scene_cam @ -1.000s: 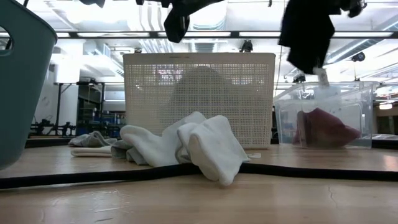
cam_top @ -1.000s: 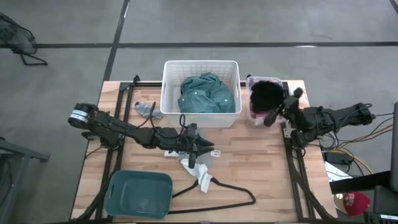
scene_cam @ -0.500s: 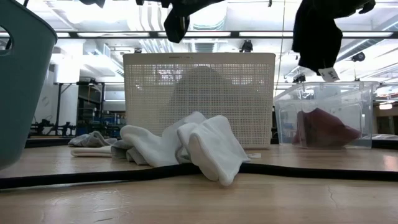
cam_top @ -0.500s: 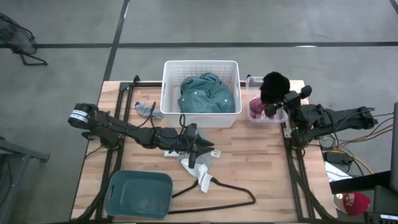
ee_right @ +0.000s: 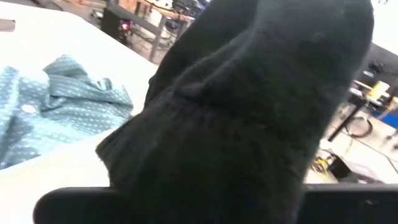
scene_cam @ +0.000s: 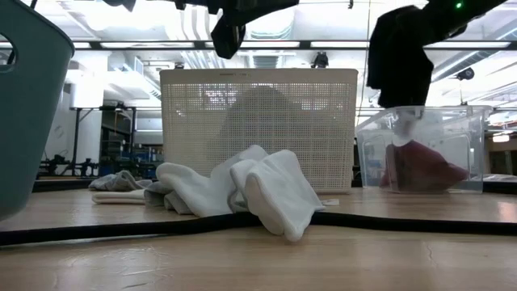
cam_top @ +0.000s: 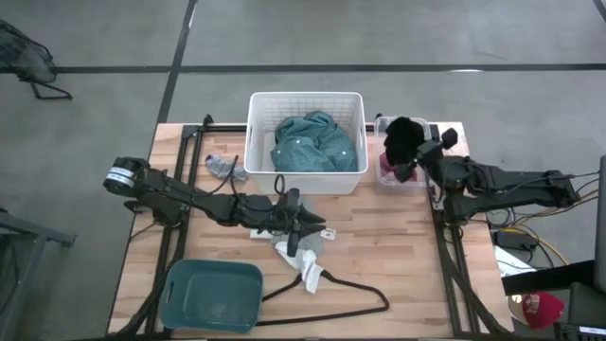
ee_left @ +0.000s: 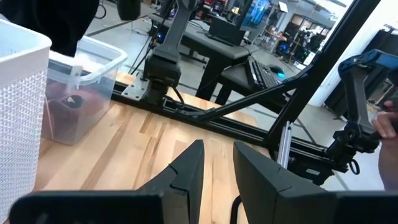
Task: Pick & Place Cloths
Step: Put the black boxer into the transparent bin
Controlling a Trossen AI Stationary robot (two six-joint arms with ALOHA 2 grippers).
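My right gripper [cam_top: 417, 159] is shut on a black cloth [cam_top: 401, 140], held in the air above the clear bin [cam_top: 381, 176] at the table's far right. A maroon cloth [scene_cam: 420, 166] lies inside that bin. The teal shirt [cam_top: 312, 142] fills the white basket [cam_top: 256, 142]. My left gripper [cam_top: 305, 231] hovers open over the table's middle, high above a white cloth [cam_top: 301, 265] that lies bunched on the wood and over the hanger. A small grey piece [cam_top: 222, 166] lies left of the basket. My right gripper holds the black cloth [scene_cam: 400, 52] by its upper part, bunched in several layers. The cloth fills the right wrist view [ee_right: 249, 112] and hides the fingers. It hangs slack below the gripper, lifted clear, its lower end with a tag [scene_cam: 406, 121] at the height of the bin's rim.
A thin black hanger [cam_top: 350, 301] lies on the near half of the table, partly under the white cloth. A rigid teal tub [cam_top: 210, 296] stands at the near left corner. Bare wood stretches between the bin and the hanger on the right.
My right gripper carried the black cloth up and toward the far right edge, then swung back left and lower over the clear bin. The cloth now hangs with its lower end at the bin's rim. The left arm has kept still.
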